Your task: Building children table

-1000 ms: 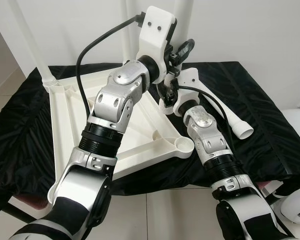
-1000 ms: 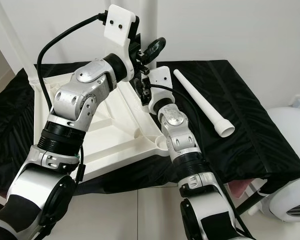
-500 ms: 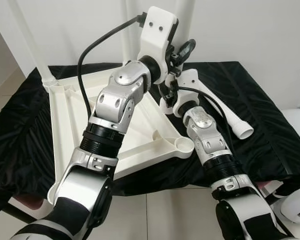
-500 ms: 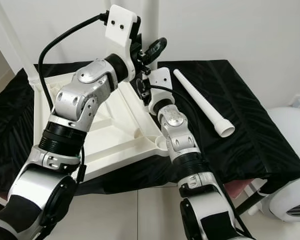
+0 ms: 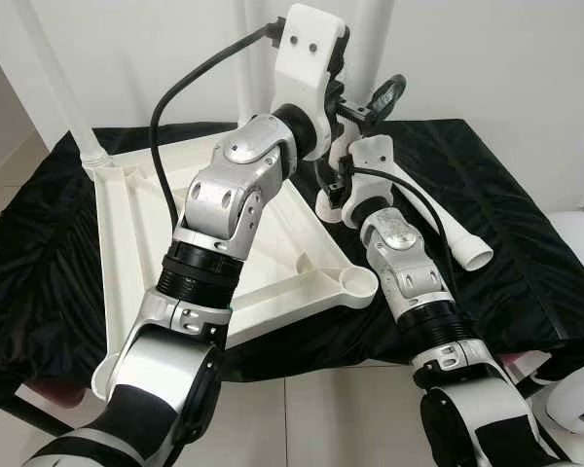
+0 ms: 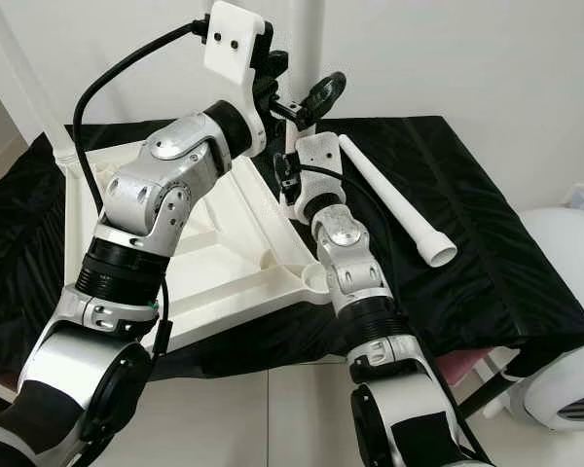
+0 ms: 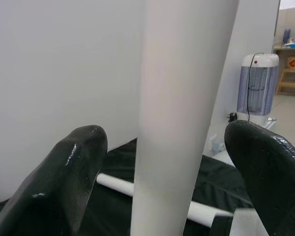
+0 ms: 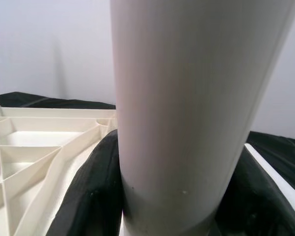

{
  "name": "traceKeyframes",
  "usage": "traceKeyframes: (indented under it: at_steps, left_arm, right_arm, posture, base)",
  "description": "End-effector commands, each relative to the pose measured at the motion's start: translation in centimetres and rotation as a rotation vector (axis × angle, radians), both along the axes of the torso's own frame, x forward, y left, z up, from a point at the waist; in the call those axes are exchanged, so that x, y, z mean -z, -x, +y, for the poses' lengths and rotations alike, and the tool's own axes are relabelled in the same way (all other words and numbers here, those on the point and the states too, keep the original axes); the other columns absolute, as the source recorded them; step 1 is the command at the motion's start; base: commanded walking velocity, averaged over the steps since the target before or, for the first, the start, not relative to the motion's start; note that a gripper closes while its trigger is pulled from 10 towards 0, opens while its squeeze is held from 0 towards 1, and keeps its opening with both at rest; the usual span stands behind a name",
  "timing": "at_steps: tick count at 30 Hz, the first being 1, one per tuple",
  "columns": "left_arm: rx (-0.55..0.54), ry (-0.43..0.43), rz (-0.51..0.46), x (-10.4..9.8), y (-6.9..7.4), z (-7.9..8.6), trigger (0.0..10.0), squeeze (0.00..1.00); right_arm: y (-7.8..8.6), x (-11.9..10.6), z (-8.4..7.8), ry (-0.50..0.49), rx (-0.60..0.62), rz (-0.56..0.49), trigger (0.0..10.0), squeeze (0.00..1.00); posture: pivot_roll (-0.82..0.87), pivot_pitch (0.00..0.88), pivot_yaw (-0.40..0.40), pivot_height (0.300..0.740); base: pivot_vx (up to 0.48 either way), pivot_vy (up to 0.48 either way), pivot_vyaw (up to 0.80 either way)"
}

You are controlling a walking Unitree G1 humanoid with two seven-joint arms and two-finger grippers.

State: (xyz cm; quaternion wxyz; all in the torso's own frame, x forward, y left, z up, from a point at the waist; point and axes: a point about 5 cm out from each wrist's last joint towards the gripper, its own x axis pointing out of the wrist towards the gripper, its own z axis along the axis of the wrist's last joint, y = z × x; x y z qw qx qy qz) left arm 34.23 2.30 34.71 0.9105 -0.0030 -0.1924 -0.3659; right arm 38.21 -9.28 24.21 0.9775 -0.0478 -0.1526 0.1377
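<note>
Right wrist view: my right gripper [image 8: 169, 196] clamps the upright white plastic table leg [image 8: 196, 98]; my left gripper [image 7: 172, 162] straddles it higher, jaws wide, above the upturned white tabletop [image 5: 127, 224].

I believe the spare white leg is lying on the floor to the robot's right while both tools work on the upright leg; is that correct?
Not quite: the spare white leg lies on the black cloth covering the table, not the floor, as the right eye view shows. The left tool and right tool do work on the upright leg.

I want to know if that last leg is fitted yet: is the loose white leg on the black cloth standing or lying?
Lying. The loose white leg rests flat on the black cloth, beside the upturned tabletop, not in a socket.
</note>
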Motion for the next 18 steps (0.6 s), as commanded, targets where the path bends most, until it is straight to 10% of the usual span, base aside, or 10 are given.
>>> traceKeyframes:
  at_steps: [1,18]
  left_arm:
    - [0.004,-0.018,0.004,0.3,0.2,0.1,10.0,0.0]
    - [0.006,0.044,0.061,0.5,-0.1,3.0,10.0,0.0]
  right_arm:
    - [-0.1,-0.6,0.1,-0.019,0.008,-0.017,10.0,0.0]
    - [-0.5,-0.2,-3.3,-0.049,0.124,0.002,10.0,0.0]
  posture:
    - [-0.06,0.027,0.044,0.74]
    - [-0.06,0.043,0.046,0.74]
  base:
    - [0.0,0.0,0.0]
    - [0.0,0.0,0.0]
